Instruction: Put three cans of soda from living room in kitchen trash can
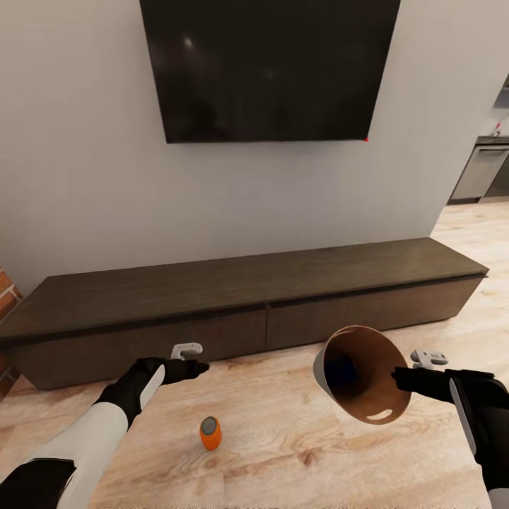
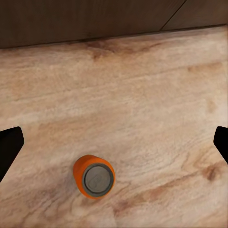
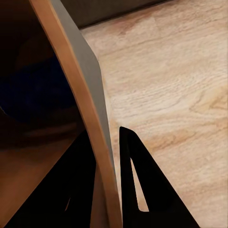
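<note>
One orange soda can [image 1: 210, 433] with a grey metal top stands upright on the light wood floor, also seen from above in the left wrist view [image 2: 94, 175]. My left gripper [image 1: 196, 367] hangs open above the floor, a little beyond the can; its dark fingertips [image 2: 9, 145] sit far apart at the view's edges. The light grey trash can [image 1: 364, 375] is tilted, its tan-brown inside facing me. My right gripper [image 1: 401, 378] is shut on its rim [image 3: 92, 118], one finger inside, one outside. A dark blue shape [image 1: 344, 372] lies deep inside the bin.
A long dark low bench [image 1: 240, 297] runs along the white wall under a large black TV [image 1: 268, 67]. Red brick [image 1: 6, 293] shows at the left edge. Past the wall's right end, a grey kitchen appliance [image 1: 484, 170] stands on the wood floor [image 1: 297, 452].
</note>
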Tool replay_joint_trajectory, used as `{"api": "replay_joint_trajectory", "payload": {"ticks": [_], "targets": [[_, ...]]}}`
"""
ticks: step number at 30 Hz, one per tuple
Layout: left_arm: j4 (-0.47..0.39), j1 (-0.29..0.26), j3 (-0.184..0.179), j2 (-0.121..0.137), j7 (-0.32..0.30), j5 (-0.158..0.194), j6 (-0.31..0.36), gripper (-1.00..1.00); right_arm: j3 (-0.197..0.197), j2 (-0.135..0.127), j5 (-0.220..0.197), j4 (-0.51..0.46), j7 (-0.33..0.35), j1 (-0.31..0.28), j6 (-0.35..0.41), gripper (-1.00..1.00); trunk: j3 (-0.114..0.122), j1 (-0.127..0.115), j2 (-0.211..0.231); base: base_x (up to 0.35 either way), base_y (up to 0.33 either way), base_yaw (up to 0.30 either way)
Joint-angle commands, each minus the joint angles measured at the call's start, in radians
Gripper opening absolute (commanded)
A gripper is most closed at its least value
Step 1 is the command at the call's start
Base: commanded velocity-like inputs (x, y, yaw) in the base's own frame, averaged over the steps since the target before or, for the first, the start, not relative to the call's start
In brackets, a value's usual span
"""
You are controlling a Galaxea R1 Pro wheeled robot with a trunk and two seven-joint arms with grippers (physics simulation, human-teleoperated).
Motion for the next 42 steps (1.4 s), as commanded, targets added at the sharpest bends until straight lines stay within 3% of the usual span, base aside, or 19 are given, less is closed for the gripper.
{"api": "replay_joint_trajectory", "payload": {"ticks": [1,5,9,12,19,27,36,42], "targets": [[0.0,0.0,0.0,0.0,0.0,0.0,-0.003,1.0,0.0,-0.001,-0.023,-0.002,0.004,-0.001,0.004,-1.0,-0.005,0.004,-0.007,0.0,0.0,0.0],[0.0,0.0,0.0,-0.006,0.0,-0.004,-0.019,1.0,0.001,-0.003,-0.023,-0.021,0.003,-0.012,0.008,-1.0,-0.023,0.019,-0.035,0.0,0.0,0.0],[0.001,0.0,-0.001,-0.01,0.0,-0.006,-0.025,1.0,0.002,-0.005,-0.022,-0.076,0.002,-0.047,0.089,-1.0,-0.042,0.034,-0.063,0.0,0.0,0.0],[0.001,0.0,-0.001,-0.011,0.0,-0.006,-0.026,1.0,0.002,-0.005,-0.02,-0.103,0.002,-0.064,0.09,-1.0,-0.056,0.046,-0.084,0.0,0.0,0.0],[0.001,0.0,-0.001,-0.012,0.0,-0.006,-0.028,1.0,0.002,-0.002,0.051,-0.125,0.003,-0.114,0.09,-1.0,-0.089,0.073,-0.133,0.0,0.0,0.0],[0.002,0.0,-0.001,-0.012,0.0,-0.007,-0.044,1.0,0.007,0.001,0.078,-0.127,0.004,-0.181,0.09,-1.0,-0.132,0.076,-0.135,0.0,0.0,0.0],[0.002,0.0,-0.002,-0.021,0.001,-0.008,-0.047,1.0,0.049,0.01,0.182,-0.127,0.006,-0.257,0.09,-1.0,-0.181,0.08,-0.137,0.0,0.0,0.0],[0.002,0.0,-0.003,-0.022,0.006,-0.008,-0.047,1.0,0.055,0.014,0.196,-0.126,0.006,-0.269,0.09,-1.0,-0.213,0.083,-0.139,0.0,0.0,0.0]]}}
